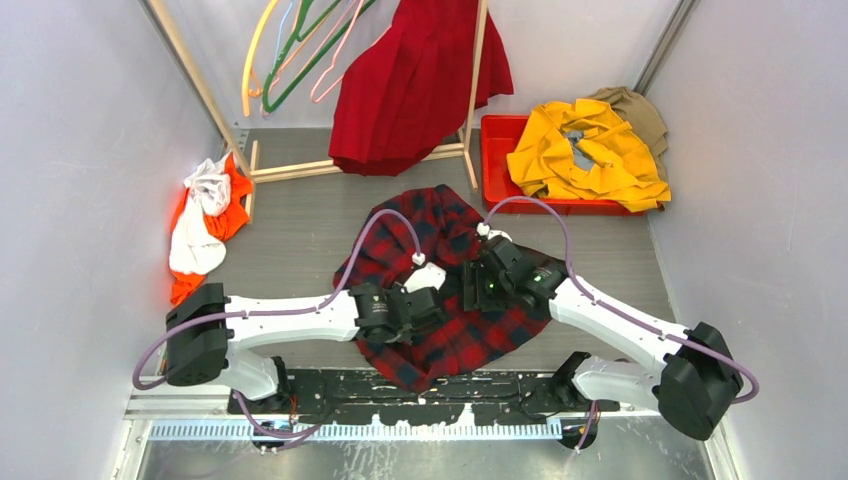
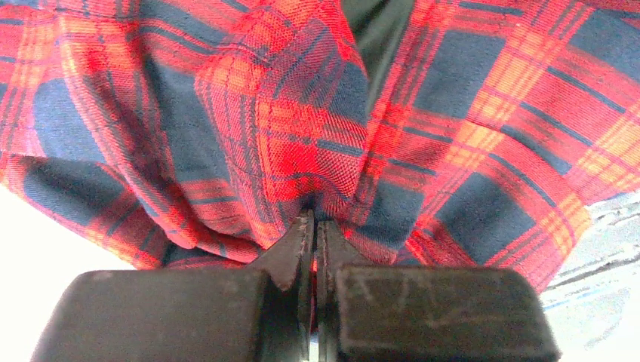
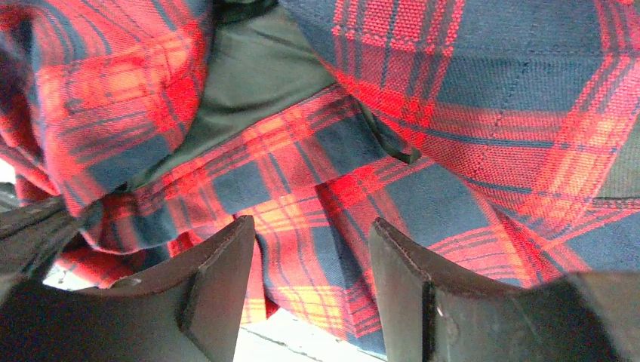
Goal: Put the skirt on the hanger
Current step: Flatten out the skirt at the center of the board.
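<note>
Both arms work the plaid skirt (image 1: pixel 450 340) at mid-counter (image 1: pixel 290 240) — the left pincer (image 2: pixel 314 222) clamped on a pinch of its cloth, the right pincer (image 3: pixel 309 226) poised above a fold with jaws apart. A red garment drapes from a wooden rack (image 1: pixel 475 90) at 12 o'clock, the hanger (image 1: pixel 247 75) dangling at 11 o'clock, both well apart from the arms. Opening out the skirt looks like the step in hand — best kept on the counter and spread out, ready for the hanger.

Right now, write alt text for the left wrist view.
Black jaws, shut, pinch a bunched fold of red-and-navy plaid woven cloth that fills nearly the whole frame. A strip of dark green fabric shows at the top.
</note>
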You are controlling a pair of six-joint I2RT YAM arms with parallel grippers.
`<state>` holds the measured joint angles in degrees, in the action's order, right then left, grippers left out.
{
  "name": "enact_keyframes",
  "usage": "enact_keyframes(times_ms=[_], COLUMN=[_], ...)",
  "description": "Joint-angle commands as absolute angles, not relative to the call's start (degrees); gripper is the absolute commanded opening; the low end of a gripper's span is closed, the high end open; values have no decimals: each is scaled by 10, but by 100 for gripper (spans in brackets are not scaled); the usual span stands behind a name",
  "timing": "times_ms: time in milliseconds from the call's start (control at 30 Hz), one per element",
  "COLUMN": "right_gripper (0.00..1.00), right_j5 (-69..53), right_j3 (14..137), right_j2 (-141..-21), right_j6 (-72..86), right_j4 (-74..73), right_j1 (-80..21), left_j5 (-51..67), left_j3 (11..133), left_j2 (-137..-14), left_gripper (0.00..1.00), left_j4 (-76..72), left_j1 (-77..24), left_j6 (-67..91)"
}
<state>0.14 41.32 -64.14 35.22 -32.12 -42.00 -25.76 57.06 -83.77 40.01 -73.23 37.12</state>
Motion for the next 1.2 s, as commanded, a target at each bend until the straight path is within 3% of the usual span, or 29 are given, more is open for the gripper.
enact_keyframes(times_ms=[0, 467, 1167], right_gripper=[62, 68, 70], right_j5=[73, 99, 122], right_j3=[407, 397, 453], right_j2=[-644, -700, -762], right_j6=[369, 367, 330], right_j4=[-311, -246, -202], right_j1=[-429, -428, -365], left_j5=[-292, -310, -297], left_j3=[580, 553, 530], left_j2=[-811, -673, -632], left_gripper=[0, 0, 0], left_j4=[418, 481, 486], left_j1=[-715, -632, -606], left_j6=[373, 346, 335])
